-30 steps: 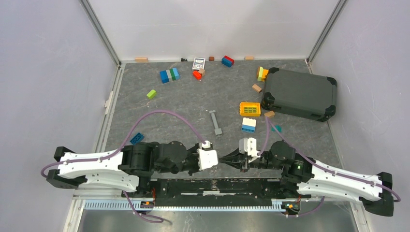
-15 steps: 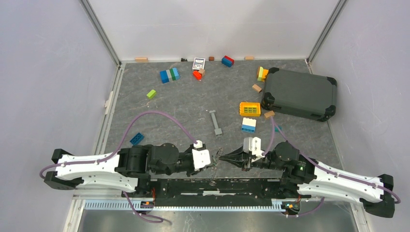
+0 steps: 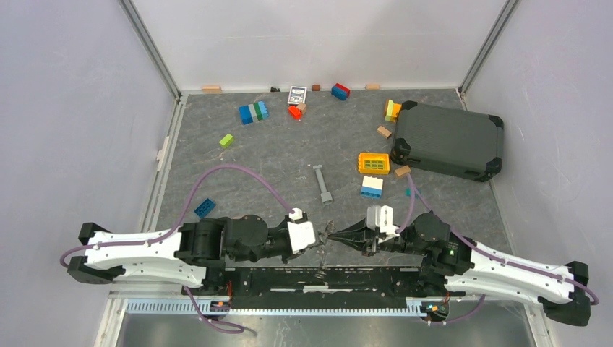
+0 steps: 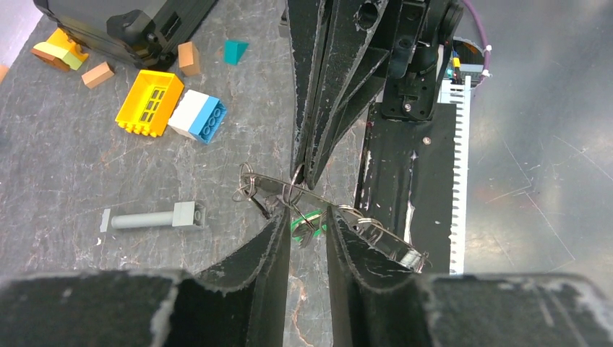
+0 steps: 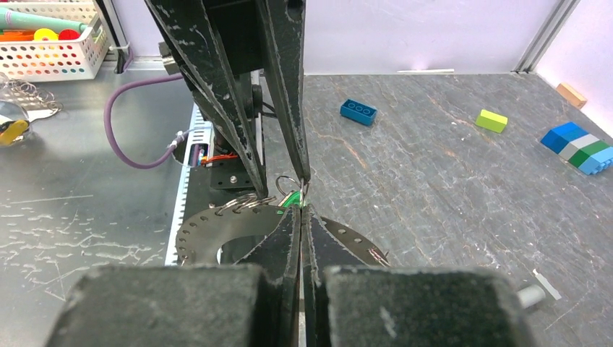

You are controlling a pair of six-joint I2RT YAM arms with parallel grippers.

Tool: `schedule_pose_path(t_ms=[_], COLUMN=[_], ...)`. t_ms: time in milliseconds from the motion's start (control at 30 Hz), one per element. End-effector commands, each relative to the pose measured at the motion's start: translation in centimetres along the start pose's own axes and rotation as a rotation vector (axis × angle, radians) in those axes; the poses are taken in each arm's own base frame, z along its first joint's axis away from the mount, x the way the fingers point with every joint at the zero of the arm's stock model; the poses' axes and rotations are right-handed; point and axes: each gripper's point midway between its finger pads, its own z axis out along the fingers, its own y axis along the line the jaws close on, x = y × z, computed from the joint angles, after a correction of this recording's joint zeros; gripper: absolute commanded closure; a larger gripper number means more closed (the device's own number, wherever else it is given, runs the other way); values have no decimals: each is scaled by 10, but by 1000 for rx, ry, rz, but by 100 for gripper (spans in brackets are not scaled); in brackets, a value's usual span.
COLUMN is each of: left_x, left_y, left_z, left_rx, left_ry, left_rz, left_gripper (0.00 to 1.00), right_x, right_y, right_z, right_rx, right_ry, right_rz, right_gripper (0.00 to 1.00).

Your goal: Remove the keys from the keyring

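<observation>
My two grippers meet tip to tip above the table's near edge. The right gripper (image 5: 302, 207) (image 3: 332, 233) is shut on the keyring (image 4: 291, 191), a thin wire ring (image 5: 288, 185) at the edge of a dark perforated plate (image 5: 209, 224) that hangs from it. A green-headed key (image 4: 307, 220) (image 5: 292, 199) dangles from the ring. My left gripper (image 4: 308, 211) (image 3: 318, 237) has its jaws a little apart at the plate's upper edge, and the green key shows in the gap between them. Several more wire rings (image 4: 354, 215) thread the plate's holes. Other keys are hidden.
The black base rail (image 3: 318, 278) lies right below the grippers. A grey bar (image 3: 322, 184), a yellow grid block (image 3: 374, 163) and a white-blue brick (image 3: 371, 187) sit mid-table. A dark case (image 3: 448, 141) is at the right, with loose bricks at the back (image 3: 253, 113).
My left gripper has turned a little, and the plate with its rings now shows between the two. The right gripper has stayed shut.
</observation>
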Motion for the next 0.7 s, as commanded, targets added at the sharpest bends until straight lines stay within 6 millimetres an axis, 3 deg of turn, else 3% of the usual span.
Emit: schedule_pose_path(t_ms=[0, 233, 500, 667], left_x=[-6, -2, 3, 4], left_y=[1, 2, 1, -1], left_z=[5, 7, 12, 15], left_rx=[-16, -27, -25, -17], left_ry=[-29, -18, 2, 4], left_rz=[-29, -23, -13, -14], left_gripper=[69, 76, 97, 98], right_x=[-27, -30, -35, -37], right_y=[2, 5, 5, 4], right_z=[-1, -3, -6, -7], right_rx=[-12, -27, -24, -15], right_ry=[-107, -120, -146, -166], right_rz=[-23, -27, -31, -33], right_gripper=[100, 100, 100, 100])
